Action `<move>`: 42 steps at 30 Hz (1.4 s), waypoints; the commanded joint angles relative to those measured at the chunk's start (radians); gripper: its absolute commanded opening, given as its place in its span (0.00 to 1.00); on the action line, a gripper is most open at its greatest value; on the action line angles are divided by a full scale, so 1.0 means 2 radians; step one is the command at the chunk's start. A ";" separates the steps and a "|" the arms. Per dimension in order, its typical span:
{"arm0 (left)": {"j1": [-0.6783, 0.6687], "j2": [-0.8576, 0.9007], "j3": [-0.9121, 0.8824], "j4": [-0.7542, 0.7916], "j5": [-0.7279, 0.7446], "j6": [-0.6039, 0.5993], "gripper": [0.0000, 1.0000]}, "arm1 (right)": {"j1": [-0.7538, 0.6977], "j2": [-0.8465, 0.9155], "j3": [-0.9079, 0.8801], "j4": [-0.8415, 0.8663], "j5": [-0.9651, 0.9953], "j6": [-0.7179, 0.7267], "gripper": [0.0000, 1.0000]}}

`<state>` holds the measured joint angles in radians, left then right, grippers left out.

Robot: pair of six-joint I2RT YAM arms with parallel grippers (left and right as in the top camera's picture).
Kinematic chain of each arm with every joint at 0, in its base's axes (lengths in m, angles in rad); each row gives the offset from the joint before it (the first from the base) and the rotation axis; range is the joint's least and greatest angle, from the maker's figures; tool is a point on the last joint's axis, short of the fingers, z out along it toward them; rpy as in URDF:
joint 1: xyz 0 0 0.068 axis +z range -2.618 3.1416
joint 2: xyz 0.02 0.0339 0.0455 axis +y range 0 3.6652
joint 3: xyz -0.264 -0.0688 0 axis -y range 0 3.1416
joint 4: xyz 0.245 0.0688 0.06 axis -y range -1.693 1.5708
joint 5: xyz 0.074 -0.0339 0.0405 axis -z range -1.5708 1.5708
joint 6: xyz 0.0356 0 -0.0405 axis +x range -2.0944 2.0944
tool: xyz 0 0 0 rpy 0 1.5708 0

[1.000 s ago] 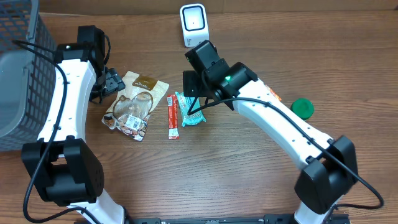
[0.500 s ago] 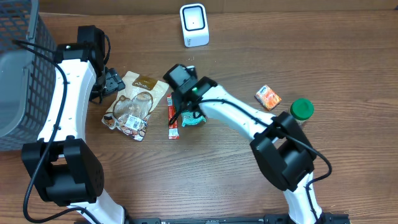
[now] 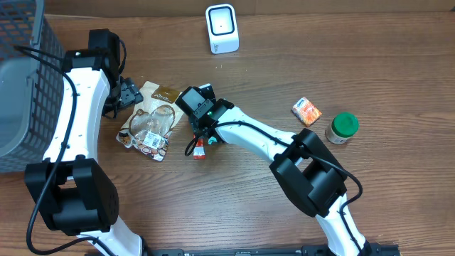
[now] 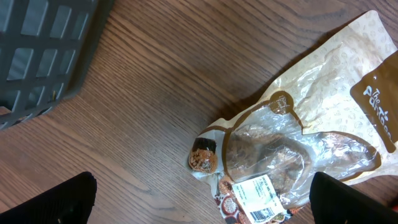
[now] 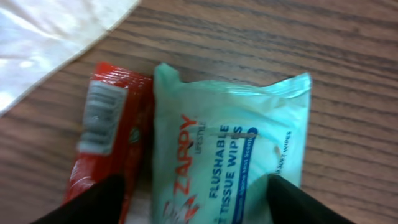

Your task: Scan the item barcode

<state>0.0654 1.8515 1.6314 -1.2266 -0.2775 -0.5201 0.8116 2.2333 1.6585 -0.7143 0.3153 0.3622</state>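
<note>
A teal pack of flushable wipes (image 5: pixel 230 155) lies flat on the wooden table, with a red snack bar (image 5: pixel 109 137) close against its left side. My right gripper (image 5: pixel 199 205) hangs low over the pack, open, with one dark finger (image 5: pixel 93 202) over the bar and the other past the pack's right edge. In the overhead view the right gripper (image 3: pixel 206 131) covers the pack; only the red bar's end (image 3: pixel 200 148) shows. The white scanner (image 3: pixel 221 28) stands at the back. My left gripper (image 4: pixel 202 205) is open and holds nothing above a clear snack bag (image 4: pixel 292 143).
A grey plastic basket (image 3: pixel 21 85) fills the left edge. An orange packet (image 3: pixel 306 111) and a green-lidded jar (image 3: pixel 343 127) sit at the right. The snack bag (image 3: pixel 151 121) lies just left of the red bar.
The right arm has swung left and down onto the wipes pack, and its jaws have spread wider. The left arm has not moved.
</note>
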 commanded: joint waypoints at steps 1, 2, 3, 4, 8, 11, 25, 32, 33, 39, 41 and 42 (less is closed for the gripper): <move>-0.003 -0.004 0.009 0.001 -0.005 0.000 1.00 | -0.001 0.032 0.002 0.001 -0.003 -0.002 0.65; -0.003 -0.004 0.009 0.001 -0.005 0.000 1.00 | -0.001 0.034 0.002 -0.001 -0.013 -0.002 0.58; -0.003 -0.004 0.009 0.001 -0.005 0.000 1.00 | -0.001 0.035 0.002 -0.002 -0.020 -0.002 0.54; -0.003 -0.004 0.009 0.001 -0.005 0.000 1.00 | -0.001 0.035 0.002 -0.003 -0.029 -0.002 0.49; -0.003 -0.004 0.009 0.001 -0.005 0.000 1.00 | -0.009 0.030 0.003 -0.007 -0.055 0.002 0.16; -0.003 -0.004 0.009 0.001 -0.005 0.000 1.00 | -0.022 0.015 0.003 -0.010 -0.077 0.004 0.08; -0.003 -0.004 0.009 0.001 -0.005 0.000 0.99 | -0.173 -0.087 -0.005 -0.013 -0.460 0.016 0.04; -0.003 -0.004 0.009 0.001 -0.005 0.000 1.00 | -0.206 -0.079 -0.069 0.031 -0.526 0.019 0.04; -0.003 -0.004 0.009 0.001 -0.005 0.000 1.00 | -0.207 -0.079 -0.081 0.048 -0.533 0.027 0.04; -0.003 -0.004 0.009 0.001 -0.005 0.000 1.00 | -0.211 -0.079 -0.146 0.159 -0.575 0.087 0.04; -0.003 -0.004 0.009 0.001 -0.005 0.000 1.00 | -0.213 -0.079 -0.158 0.190 -0.603 0.096 0.04; -0.003 -0.004 0.009 0.001 -0.005 0.000 1.00 | -0.215 -0.078 -0.163 0.204 -0.622 0.098 0.04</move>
<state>0.0654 1.8515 1.6314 -1.2263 -0.2775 -0.5201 0.3920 2.0914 1.3567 -0.3626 -0.7864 0.5022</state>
